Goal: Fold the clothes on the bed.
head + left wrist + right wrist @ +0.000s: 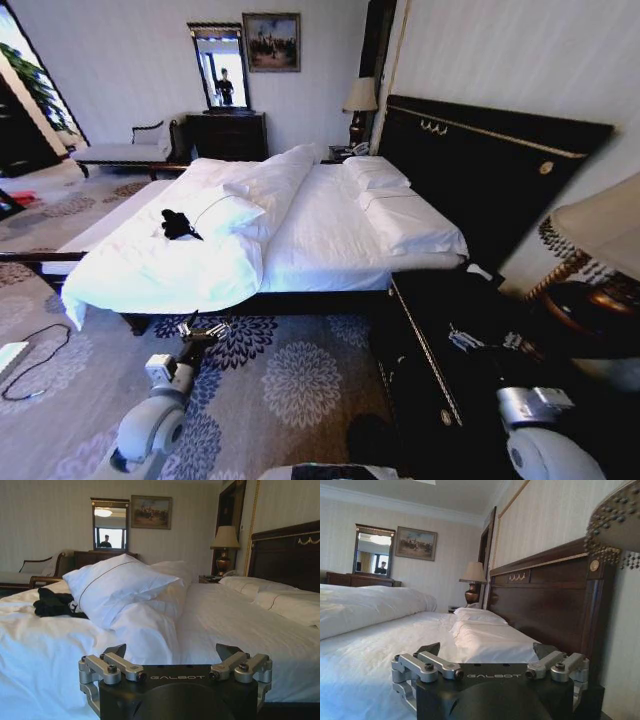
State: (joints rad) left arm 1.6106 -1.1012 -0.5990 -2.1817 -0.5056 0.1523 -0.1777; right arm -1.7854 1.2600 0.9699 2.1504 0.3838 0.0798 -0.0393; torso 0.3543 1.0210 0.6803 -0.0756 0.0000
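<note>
The clothes (178, 224) are one black garment, crumpled in a small heap on the white duvet of the bed (330, 240), near its foot on the left side. In the left wrist view the clothes (52, 604) lie beside a pillow (115, 587). My left gripper (203, 330) hangs open over the carpet, short of the bed's near edge, with its spread fingertips (117, 650) holding nothing. My right gripper (478, 341) is open above the dark nightstand, and from its wrist I look along the bed (380, 650) past its fingertips (431, 648).
A dark nightstand (440, 400) and a lamp with a beaded shade (600, 235) stand at my right, by the tall headboard (490, 170). A cable (35, 370) lies on the patterned carpet at left. A chaise bench (120, 152) and a dresser with mirror (225, 130) stand beyond the bed.
</note>
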